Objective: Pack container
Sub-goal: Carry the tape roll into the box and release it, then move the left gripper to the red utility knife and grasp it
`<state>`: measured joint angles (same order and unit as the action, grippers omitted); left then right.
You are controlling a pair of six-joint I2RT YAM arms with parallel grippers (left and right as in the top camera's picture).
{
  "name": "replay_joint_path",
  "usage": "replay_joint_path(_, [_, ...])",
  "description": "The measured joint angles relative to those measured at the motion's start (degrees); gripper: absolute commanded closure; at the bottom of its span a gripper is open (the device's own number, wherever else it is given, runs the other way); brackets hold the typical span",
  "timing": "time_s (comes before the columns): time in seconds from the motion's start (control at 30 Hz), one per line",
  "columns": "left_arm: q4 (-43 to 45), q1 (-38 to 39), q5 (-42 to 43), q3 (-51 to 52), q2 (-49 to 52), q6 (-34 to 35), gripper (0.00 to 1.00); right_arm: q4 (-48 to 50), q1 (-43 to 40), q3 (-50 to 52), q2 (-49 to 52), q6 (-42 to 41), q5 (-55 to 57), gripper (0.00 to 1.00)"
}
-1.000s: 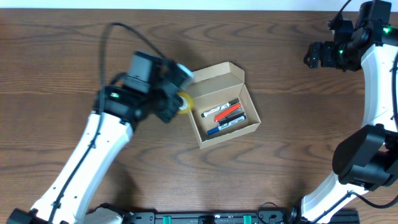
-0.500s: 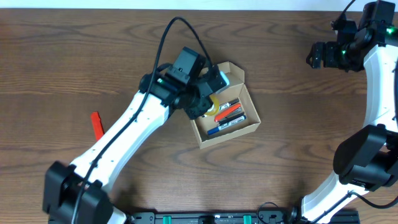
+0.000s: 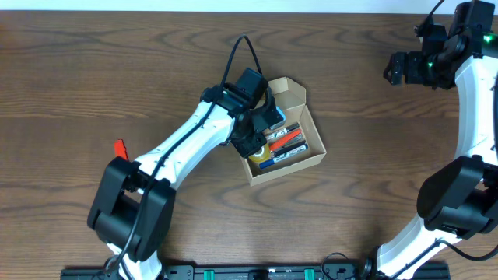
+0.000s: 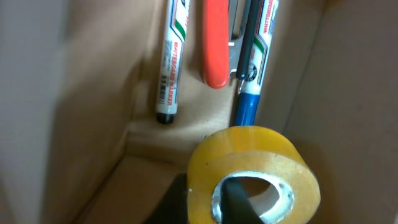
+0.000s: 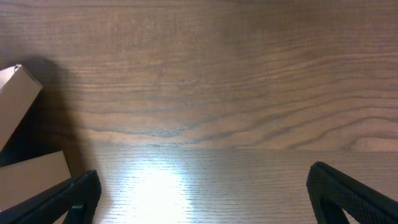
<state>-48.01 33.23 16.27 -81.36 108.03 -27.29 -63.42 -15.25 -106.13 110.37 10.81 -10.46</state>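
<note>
The container [image 3: 292, 124] is a tan cardboard box with its flap lid open, lying mid-table. Inside lie a white marker with a black cap [image 4: 169, 62], a red-handled tool [image 4: 214, 43] and a blue-capped marker [image 4: 249, 93]. My left gripper [image 3: 253, 140] reaches into the box's left end. A yellow tape roll [image 4: 255, 165] sits there, tilted. One finger [image 4: 239, 202] stands inside the roll's core and the other outside its wall; whether they still clamp it does not show. My right gripper [image 3: 397, 68] hangs open at the far right, holding nothing.
A small red object [image 3: 120, 148] lies on the table at the left, partly behind the left arm. In the right wrist view, tan cardboard [image 5: 18, 93] shows at the left edge, and the wood table [image 5: 205, 93] lies beneath the open right gripper [image 5: 205, 199].
The left arm swung right with the yellow tape roll and lowered it into the box's left end. The right arm has not moved.
</note>
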Motion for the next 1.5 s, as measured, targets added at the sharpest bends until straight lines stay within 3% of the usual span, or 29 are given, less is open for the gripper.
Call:
replay_joint_path(0.03, [0.02,0.02,0.07,0.0,0.31,0.24,0.57,0.0,0.0,0.0,0.0,0.0,0.0,0.01])
replay_joint_path(0.1, [-0.57,0.07,0.04,0.0,0.72,0.15,0.04,0.0,0.0,0.0,0.0,0.0,0.0,0.01])
replay_joint_path(0.53, [-6.08,-0.42,-6.16,-0.04,-0.31,2.67,0.05,0.0,0.0,0.0,0.0,0.0,-0.02,0.01])
replay_joint_path(0.87, [-6.34,-0.5,-9.27,-2.6,-16.2,4.07,0.05,-0.02,0.0,0.0,0.0,0.0,-0.04,0.01])
replay_joint_path(1.03, [-12.0,-2.56,-10.73,-3.15,-20.7,6.23,0.05,-0.15,0.0,0.0,0.0,0.0,-0.04,0.01])
replay_joint_path(1.17, [-16.26,-12.55,-14.6,-3.15,-21.99,11.26,0.05,-0.2,0.0,0.0,0.0,0.0,-0.04,0.01])
replay_joint_path(1.4, [-20.83,-40.72,-16.9,-2.86,-21.99,21.59,0.05,-0.17,-0.02,0.0,0.0,0.0,-0.13,0.01])
replay_joint_path(1.5, [-20.15,-45.51,-17.59,1.25,-23.67,23.58,0.05,-0.15,-0.02,0.0,0.0,0.0,-0.13,0.01])
